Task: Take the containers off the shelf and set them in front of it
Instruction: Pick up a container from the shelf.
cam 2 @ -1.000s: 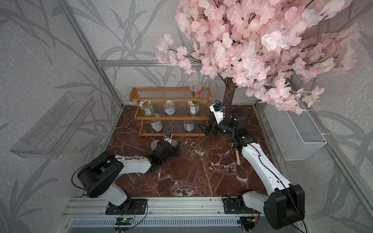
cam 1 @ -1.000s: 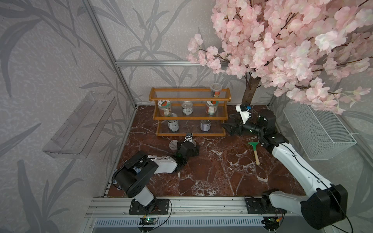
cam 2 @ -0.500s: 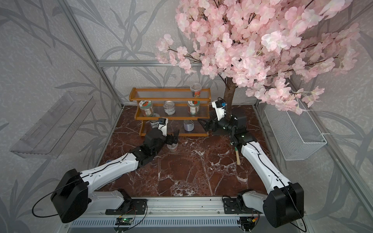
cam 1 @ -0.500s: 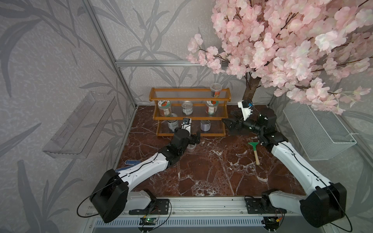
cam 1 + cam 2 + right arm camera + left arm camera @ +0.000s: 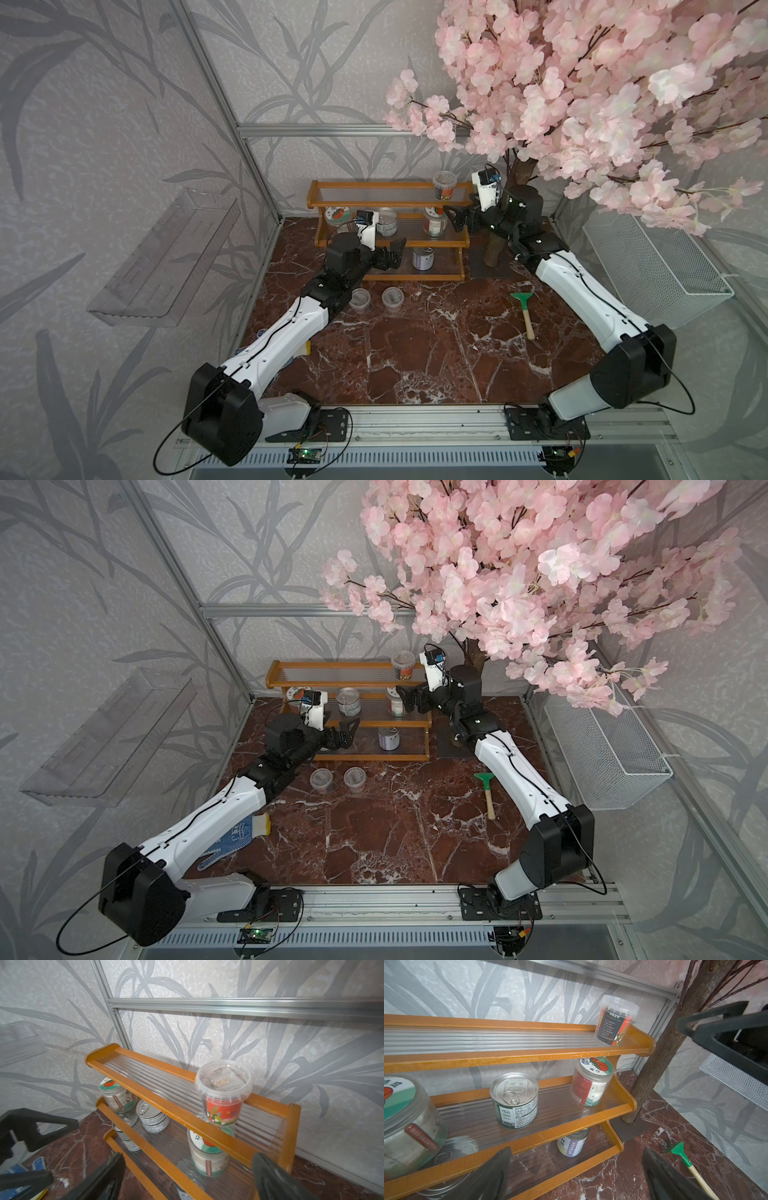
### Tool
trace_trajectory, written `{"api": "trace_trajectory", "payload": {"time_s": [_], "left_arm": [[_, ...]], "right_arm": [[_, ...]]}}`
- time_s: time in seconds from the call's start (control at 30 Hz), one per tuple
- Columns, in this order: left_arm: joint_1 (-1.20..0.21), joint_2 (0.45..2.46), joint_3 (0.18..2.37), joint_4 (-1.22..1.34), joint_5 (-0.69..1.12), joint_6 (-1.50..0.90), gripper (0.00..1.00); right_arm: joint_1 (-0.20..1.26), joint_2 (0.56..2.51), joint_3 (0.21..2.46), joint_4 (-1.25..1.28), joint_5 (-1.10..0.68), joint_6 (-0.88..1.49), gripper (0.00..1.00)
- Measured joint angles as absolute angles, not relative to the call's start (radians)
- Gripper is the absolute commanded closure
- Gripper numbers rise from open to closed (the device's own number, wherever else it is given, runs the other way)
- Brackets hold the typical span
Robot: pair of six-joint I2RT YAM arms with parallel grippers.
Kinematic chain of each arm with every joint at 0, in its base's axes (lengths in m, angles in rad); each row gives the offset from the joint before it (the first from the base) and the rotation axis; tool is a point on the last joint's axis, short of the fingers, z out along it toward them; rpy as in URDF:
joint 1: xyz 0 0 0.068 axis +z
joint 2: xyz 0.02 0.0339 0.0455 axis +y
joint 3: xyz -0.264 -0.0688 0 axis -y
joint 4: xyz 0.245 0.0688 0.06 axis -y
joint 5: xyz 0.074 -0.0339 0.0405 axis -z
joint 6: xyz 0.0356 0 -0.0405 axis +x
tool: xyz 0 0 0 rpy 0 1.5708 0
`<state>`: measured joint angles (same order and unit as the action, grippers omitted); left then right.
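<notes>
The orange-brown shelf point(image 5: 316, 199) point(image 5: 274, 679) stands at the back. Its top tier holds a clear lidded cup point(image 5: 444, 185) point(image 5: 223, 1093). On the middle tier are a jar point(image 5: 336, 216), a tin can point(image 5: 386, 220) point(image 5: 515, 1101) and a second jar point(image 5: 434, 220) point(image 5: 591, 1082). A can point(image 5: 422, 257) point(image 5: 571, 1145) sits on the bottom tier. Two clear cups point(image 5: 359, 299) point(image 5: 392, 297) stand on the floor in front. My left gripper point(image 5: 392, 257) point(image 5: 576, 1153) is open and empty at the middle tier's left part. The right gripper point(image 5: 453, 216) point(image 5: 188, 1156) hangs open and empty at the shelf's right end.
A tree trunk point(image 5: 494, 245) on a dark base stands right of the shelf, with blossom overhead. A green-headed scraper point(image 5: 524, 311) lies on the marble floor. A white wire basket point(image 5: 656, 266) hangs on the right, and a clear wall shelf point(image 5: 166, 257) on the left. A blue-dotted glove point(image 5: 232, 841) lies under my left arm.
My left arm has stretched from the floor by the two cups up to the shelf's middle tier. The right gripper has moved in closer to the shelf's right end.
</notes>
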<state>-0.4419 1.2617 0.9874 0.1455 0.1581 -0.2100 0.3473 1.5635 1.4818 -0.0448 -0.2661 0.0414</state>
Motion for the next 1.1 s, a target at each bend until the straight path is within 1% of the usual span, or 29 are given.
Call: {"api": "trace_trajectory", "payload": {"time_s": [0.1, 0.37, 0.9, 1.1], "left_arm": [[-0.429, 1.261, 0.989, 0.144, 0.188, -0.212, 0.0], [-0.409, 1.26, 0.989, 0.15, 0.234, -0.221, 0.0], [-0.392, 1.261, 0.989, 0.218, 0.265, -0.247, 0.0], [-0.392, 1.266, 0.989, 0.218, 0.266, -0.248, 0.0]], "right_arm": [[0.347, 1.626, 1.548, -0.077, -0.221, 0.013, 0.01], [0.346, 1.753, 1.671, -0.106, -0.184, -0.02, 0.01], [0.355, 1.908, 1.858, -0.113, -0.149, -0.032, 0.0], [0.359, 1.921, 1.869, -0.107, -0.152, -0.035, 0.07]]}}
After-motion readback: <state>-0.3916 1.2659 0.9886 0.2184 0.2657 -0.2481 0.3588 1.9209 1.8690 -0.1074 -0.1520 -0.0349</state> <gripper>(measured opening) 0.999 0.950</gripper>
